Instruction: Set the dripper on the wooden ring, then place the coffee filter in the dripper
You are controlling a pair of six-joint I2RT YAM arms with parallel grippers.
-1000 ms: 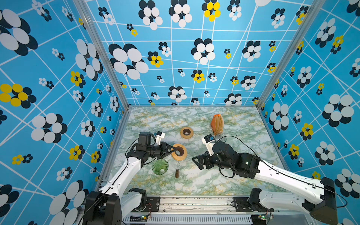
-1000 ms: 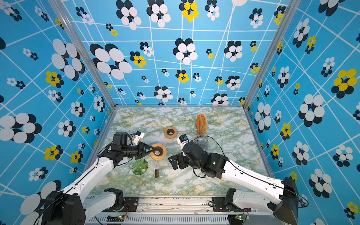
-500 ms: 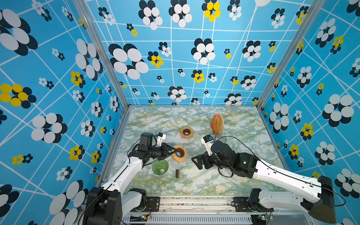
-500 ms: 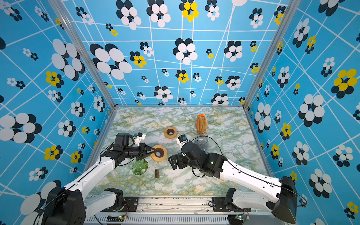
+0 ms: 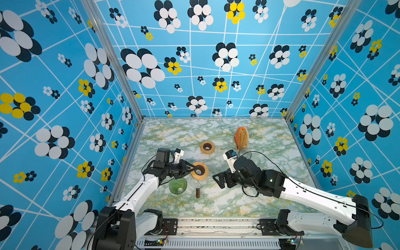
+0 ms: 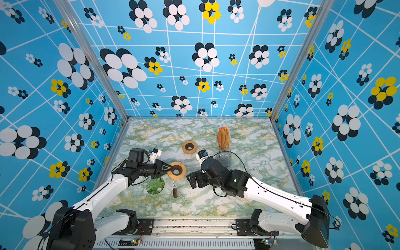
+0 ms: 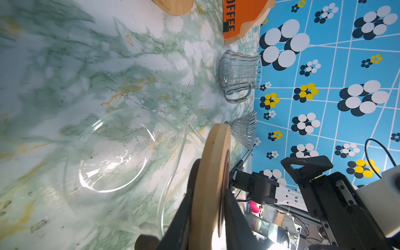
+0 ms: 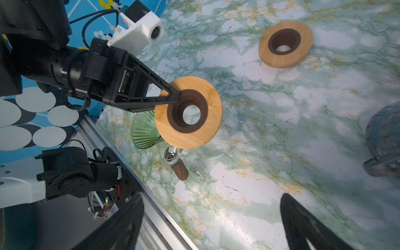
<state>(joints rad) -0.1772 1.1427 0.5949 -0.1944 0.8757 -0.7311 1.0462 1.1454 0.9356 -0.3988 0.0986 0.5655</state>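
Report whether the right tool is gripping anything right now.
No: the right tool stands wide open above the table, with nothing between its jaws.

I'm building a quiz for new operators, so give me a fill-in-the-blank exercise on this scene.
1. The left gripper grips one wooden ring; with the other behind it, ____ are in view.
2. The ribbed dripper beside that gripper is ____ glass.
3. The right gripper is wide ____ and holds nothing.
4. The filter pack has a printed front that is ____.
Missing words: two, green, open, orange.
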